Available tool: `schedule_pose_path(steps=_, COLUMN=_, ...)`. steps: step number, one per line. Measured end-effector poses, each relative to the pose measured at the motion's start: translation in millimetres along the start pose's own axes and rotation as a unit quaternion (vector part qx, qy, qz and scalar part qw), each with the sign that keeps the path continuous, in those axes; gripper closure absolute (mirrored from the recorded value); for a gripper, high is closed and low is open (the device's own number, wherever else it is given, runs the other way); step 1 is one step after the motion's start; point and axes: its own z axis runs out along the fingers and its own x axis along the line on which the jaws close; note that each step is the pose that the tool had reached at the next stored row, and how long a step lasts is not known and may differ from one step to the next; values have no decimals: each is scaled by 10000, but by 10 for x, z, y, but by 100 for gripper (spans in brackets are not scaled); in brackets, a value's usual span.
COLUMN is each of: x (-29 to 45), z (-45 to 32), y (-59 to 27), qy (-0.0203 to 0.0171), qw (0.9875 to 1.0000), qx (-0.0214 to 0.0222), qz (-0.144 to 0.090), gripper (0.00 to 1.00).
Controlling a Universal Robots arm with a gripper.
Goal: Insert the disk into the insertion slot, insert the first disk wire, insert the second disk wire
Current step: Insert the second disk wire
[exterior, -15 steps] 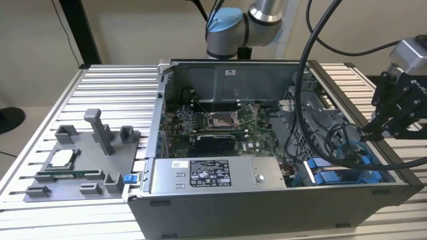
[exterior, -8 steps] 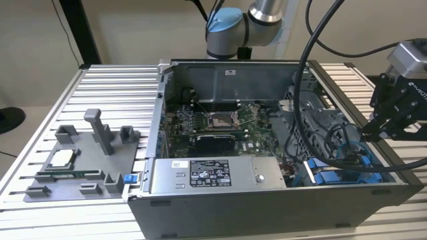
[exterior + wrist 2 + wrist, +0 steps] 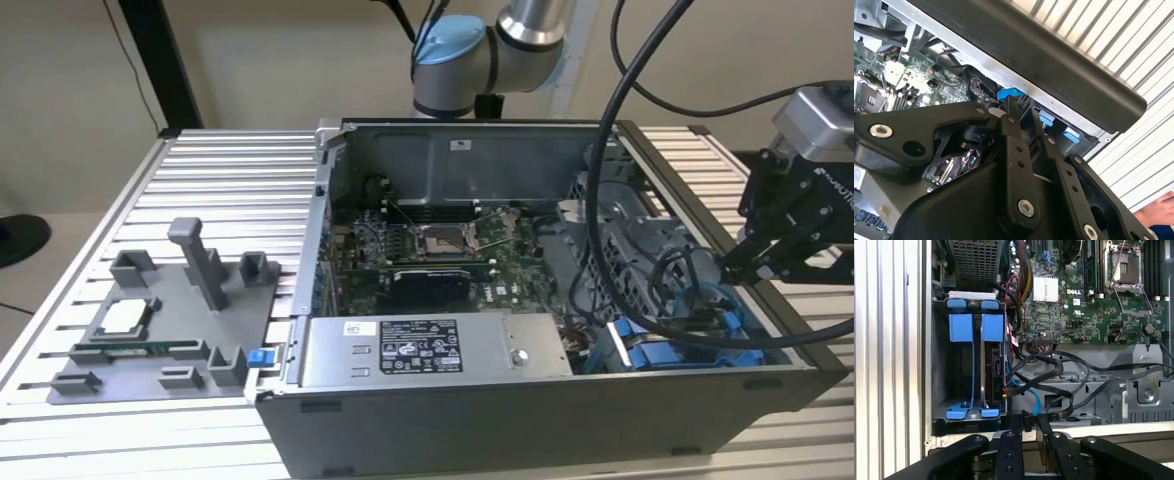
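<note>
Black metal fingers of the gripper (image 3: 1029,424), hanging tilted over the case's edge at the exterior view's right, are open and empty just beside the insertion slot (image 3: 938,365), a grey perforated drive bay with blue rails. Inside that bay the disk (image 3: 995,362), a hard drive in a bright blue plastic carrier, stands on edge in the compartment nearer the green motherboard (image 3: 1079,305). Beyond, the dark grey computer case (image 3: 534,420) rests on a ribbed aluminium table (image 3: 200,170) beside a grey plastic fixture tray (image 3: 147,330), before a beige wall (image 3: 267,60).
</note>
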Motion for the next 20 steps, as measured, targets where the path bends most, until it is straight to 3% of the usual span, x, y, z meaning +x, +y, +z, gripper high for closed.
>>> schedule_pose_path(steps=8, x=6, z=33, y=-3, qy=-31, qw=10000, qx=-1, qz=-3, gripper=0)
schedule_pose_path(steps=20, x=13, z=68, y=-6, qy=-46, qw=10000, qx=-2, qz=-4, gripper=0)
